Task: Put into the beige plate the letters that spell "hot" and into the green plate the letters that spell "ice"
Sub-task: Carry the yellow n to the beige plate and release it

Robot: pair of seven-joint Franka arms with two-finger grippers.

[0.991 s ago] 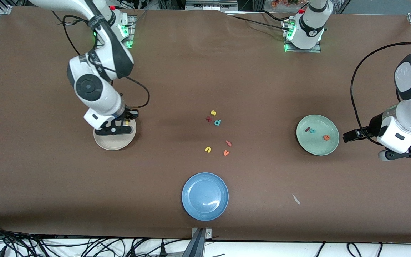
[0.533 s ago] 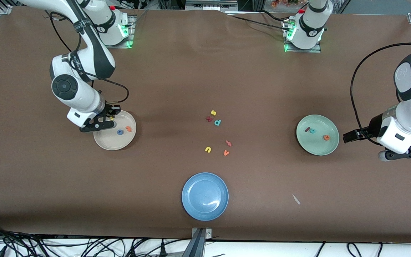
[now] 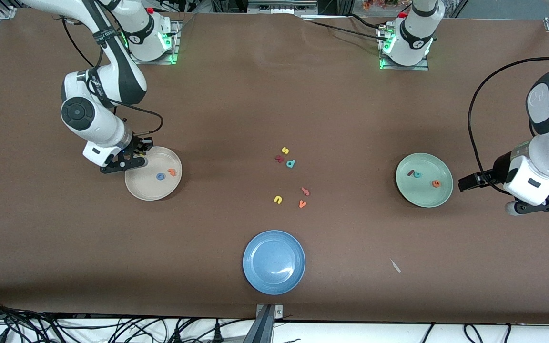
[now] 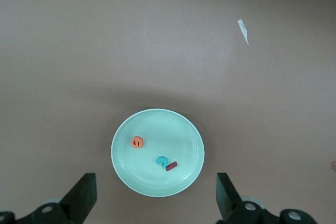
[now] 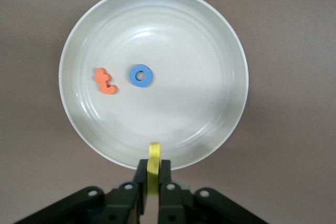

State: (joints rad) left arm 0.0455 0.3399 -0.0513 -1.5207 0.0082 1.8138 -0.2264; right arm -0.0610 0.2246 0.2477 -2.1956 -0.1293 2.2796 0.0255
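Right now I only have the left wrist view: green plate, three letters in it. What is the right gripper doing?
Observer: The right gripper is over the rim of the beige plate, fingers pinched on a yellow letter.
Operator: Anything in that plate yet?
Observer: Yes, a blue o and an orange t lie beside each other in it.
Operator: What's left loose on the table?
Observer: Six letters between the two plates: a yellow s, a dark red one, a teal one, a yellow u, and two orange ones. A blue plate sits nearer the front camera.
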